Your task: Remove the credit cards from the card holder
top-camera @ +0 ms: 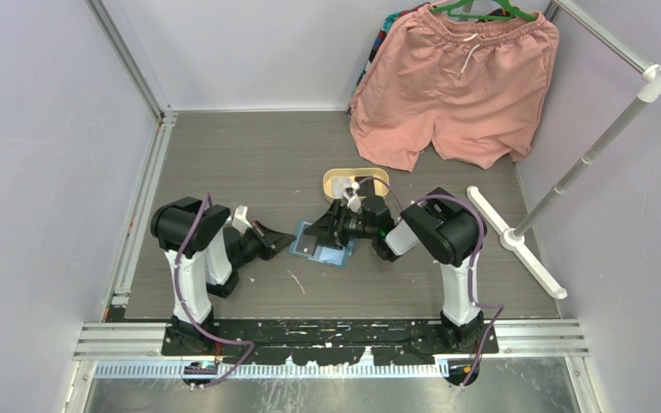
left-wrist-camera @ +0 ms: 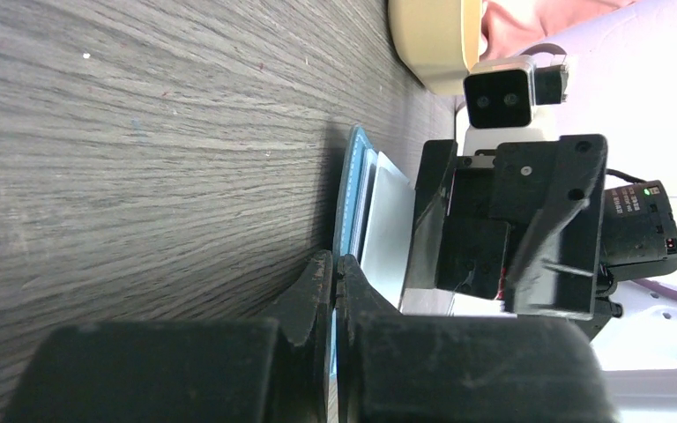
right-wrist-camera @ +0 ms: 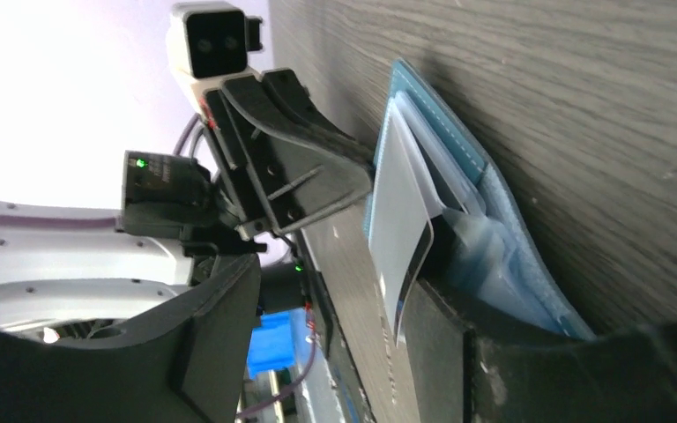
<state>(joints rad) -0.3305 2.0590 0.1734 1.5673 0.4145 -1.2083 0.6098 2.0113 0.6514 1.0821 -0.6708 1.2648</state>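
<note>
Teal card holder (right-wrist-camera: pixel 494 238) lies opened out flat on the grey wood-grain table (top-camera: pixel 250 155), inner face up. In the top view we read its long axis as running side to side, slightly skewed, with the left end a bit further from the arm bases than the right end.

Left gripper (left-wrist-camera: pixel 335 269) sits at the holder's left end. Its fingers are clenched tight on that edge, and a thin blue sliver shows between them in its own wrist view. Right gripper (right-wrist-camera: pixel 339 286) is over the holder's right half, jaws parted. It straddles a light card (right-wrist-camera: pixel 397 211) without clamping it: one finger just beside the card's face, the other well clear.

That card is tipped up off the holder's inner face, one side down by the pocket. We cannot tell whether it is tucked in. More pale layers sit in the pockets under it; we cannot say how many are cards. There is a dark patch on the holder's left half in the top view, too small to name.

Tan oval tray (left-wrist-camera: pixel 427 40) is just beyond the holder, on its far side. The right wrist hides only part of what is in it. Pink shorts (top-camera: pixel 456 86) hang well beyond the holder, back and to the right.
</note>
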